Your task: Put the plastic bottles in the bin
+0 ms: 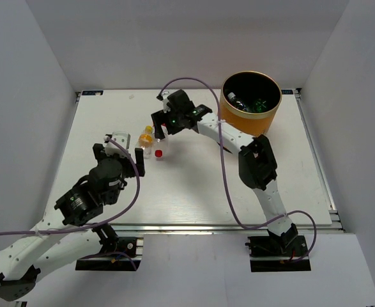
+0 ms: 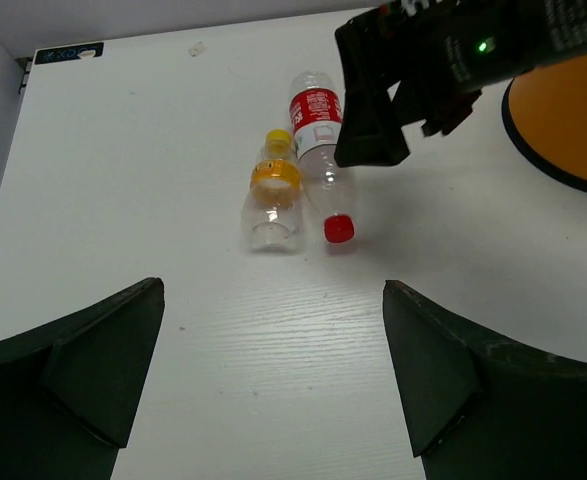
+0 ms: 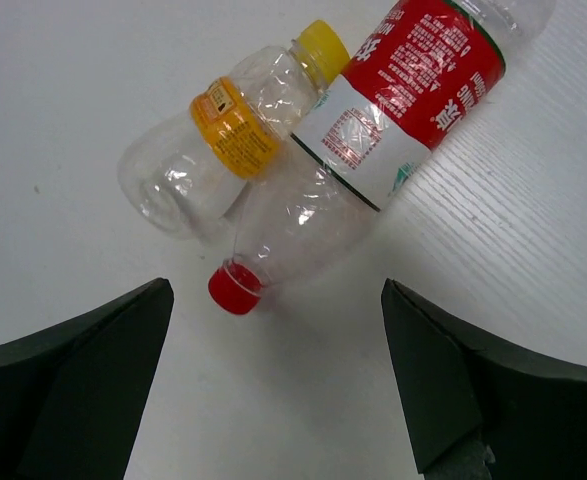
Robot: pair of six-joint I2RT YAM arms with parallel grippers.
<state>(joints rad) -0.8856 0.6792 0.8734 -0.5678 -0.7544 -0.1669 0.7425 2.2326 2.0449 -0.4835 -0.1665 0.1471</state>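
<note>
Right gripper poised just above the red-capped bottle, fingers spread wide, gripping nothing. Bottle flat on the worktop, side pressed against the yellow-capped bottle. Left gripper also wide open and empty, facing both bottles from nearer the bases, well short of them. Bin at the far right, other bottles inside.

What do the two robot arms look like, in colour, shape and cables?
The left arm and right arm have white tubular links, black joint housings and black bases. A thin purple cable loops along each. The left end effector and right end effector have dark wedge-shaped fingers.
</note>
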